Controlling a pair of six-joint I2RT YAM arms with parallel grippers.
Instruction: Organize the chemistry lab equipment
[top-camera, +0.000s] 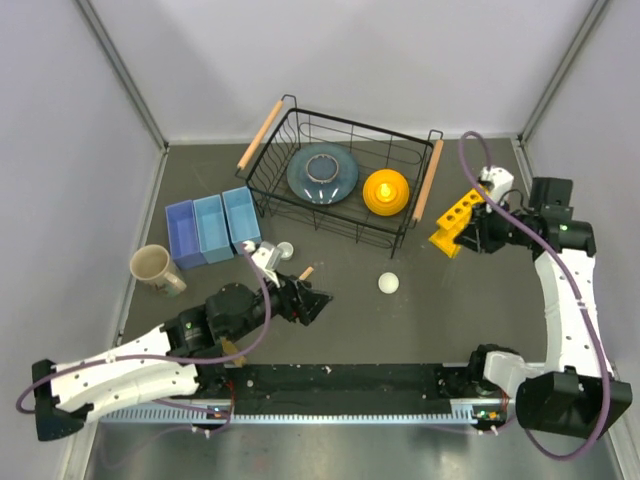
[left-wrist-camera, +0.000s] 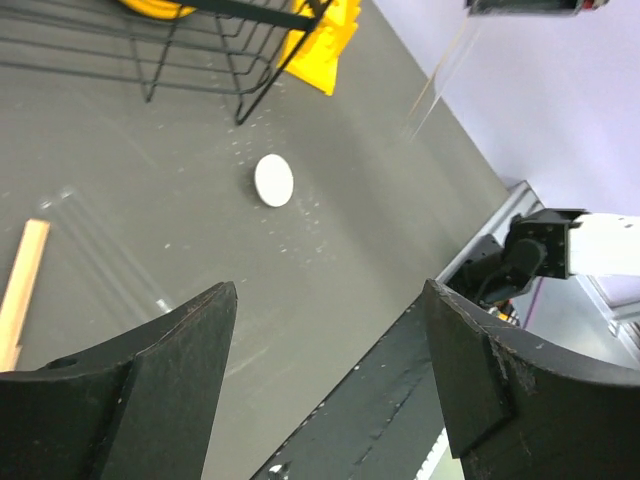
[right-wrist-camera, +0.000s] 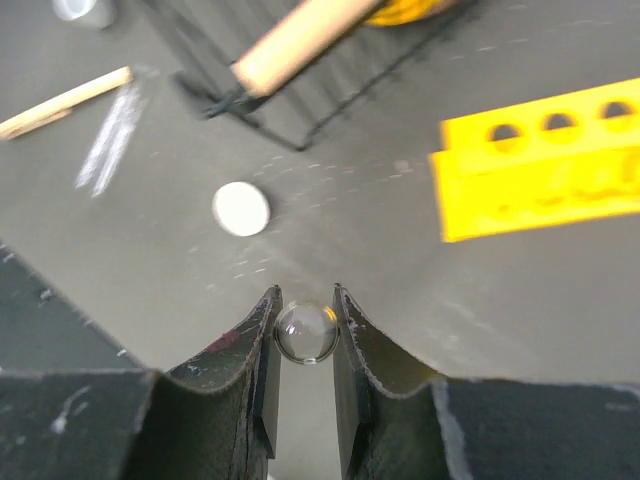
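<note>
Clear round-ended tube (right-wrist-camera: 306, 332) in fingers (right-wrist-camera: 255, 348), yellow holed rack (right-wrist-camera: 540, 170)

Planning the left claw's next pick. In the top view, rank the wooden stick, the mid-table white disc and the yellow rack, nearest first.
1. Wooden stick, just beyond the left claw.
2. White disc, to its right.
3. Yellow rack, far right.
</note>
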